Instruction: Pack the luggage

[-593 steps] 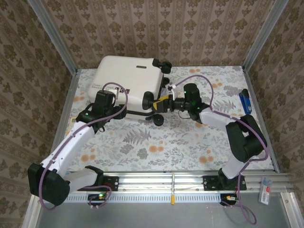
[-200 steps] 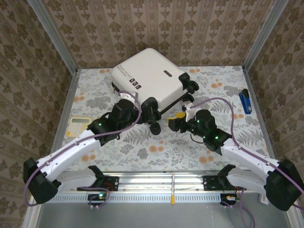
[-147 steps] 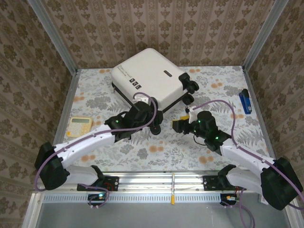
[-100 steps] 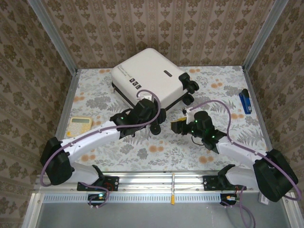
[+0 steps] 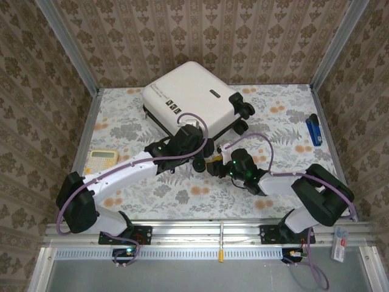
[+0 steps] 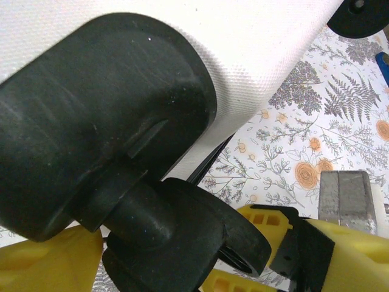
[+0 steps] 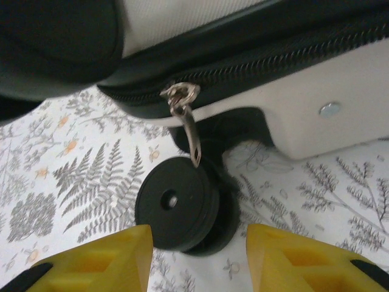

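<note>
Patterned wallpaper closes in a tabletop (image 5: 182, 191) covered with a fern-and-flower cloth. In the top view the luggage (image 5: 188, 100) lies closed and skewed near the far edge, around the middle, with a calculator (image 5: 100, 160) by the left edge. Both arms reach to the case's near corner. The left gripper (image 5: 199, 148) is at a spinner wheel (image 5: 199, 164) there, and the right gripper (image 5: 213, 165) is just beside it.

From the left wrist, the caster and its wheel (image 6: 182, 243) sit between the yellow fingers (image 6: 48, 261). The jaws stand wide apart and straddle it; I cannot tell whether the pads press it.

From the right wrist, the yellow fingertips (image 7: 91, 255) are apart with nothing between them. They point at another wheel (image 7: 176, 204). Above it a metal zipper pull (image 7: 189, 131) hangs from the shut zipper.

The step in hand looks like getting the case open, since nothing can be packed until it is. The next move probably calls for the right gripper to rise to that thin pull and pinch it squarely while the left steadies the corner. The tab is small and loose, so it could slip out.
</note>
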### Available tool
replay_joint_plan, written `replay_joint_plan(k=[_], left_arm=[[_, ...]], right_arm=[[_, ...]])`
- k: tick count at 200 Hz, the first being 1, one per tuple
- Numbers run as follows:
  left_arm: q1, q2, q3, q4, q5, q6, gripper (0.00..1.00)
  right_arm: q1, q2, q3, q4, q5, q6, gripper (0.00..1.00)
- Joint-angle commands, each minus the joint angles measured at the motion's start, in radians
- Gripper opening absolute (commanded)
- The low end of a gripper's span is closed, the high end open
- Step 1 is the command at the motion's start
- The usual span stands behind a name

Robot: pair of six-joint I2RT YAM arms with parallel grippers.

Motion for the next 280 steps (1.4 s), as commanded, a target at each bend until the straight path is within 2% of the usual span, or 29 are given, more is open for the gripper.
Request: replay_joint_plan(k=[1, 48, 100, 132, 165, 191, 234, 249, 270, 280], left_arm=[[0.01, 0.015, 0.007, -0.013, -0.006, -0.032, 0.85], [0.012, 0.02, -0.004, -0.002, -0.007, -0.046, 0.82], [0.011, 0.02, -0.014, 0.0, -0.012, -0.048, 0.76], [0.012, 0.018, -0.022, 0.01, -0.012, -0.048, 0.75], [0.015, 0.015, -0.026, 0.012, -0.016, -0.044, 0.74], [0.019, 0.014, -0.031, 0.011, -0.018, -0.044, 0.74], [0.029, 0.034, -0.037, 0.019, -0.021, -0.044, 0.74], [0.029, 0.039, -0.045, 0.02, -0.034, -0.042, 0.68], [0.034, 0.038, -0.062, 0.022, -0.052, -0.034, 0.46], [0.038, 0.038, -0.065, 0.016, -0.06, -0.029, 0.39]], right_arm=[[0.004, 0.057, 0.029, 0.143, 0.048, -0.044, 0.45], [0.004, 0.137, 0.065, 0.223, 0.025, -0.05, 0.43], [0.003, 0.199, 0.128, 0.229, 0.037, -0.065, 0.38], [-0.004, 0.226, 0.148, 0.229, 0.045, -0.07, 0.3], [-0.02, 0.243, 0.144, 0.237, 0.029, -0.067, 0.1], [-0.028, 0.241, 0.138, 0.239, 0.023, -0.065, 0.0], [-0.036, 0.227, 0.132, 0.249, 0.009, -0.055, 0.0], [-0.037, 0.22, 0.131, 0.251, 0.006, -0.051, 0.0], [-0.042, 0.214, 0.127, 0.251, 0.009, -0.043, 0.0], [-0.043, 0.211, 0.127, 0.25, 0.009, -0.037, 0.0]])
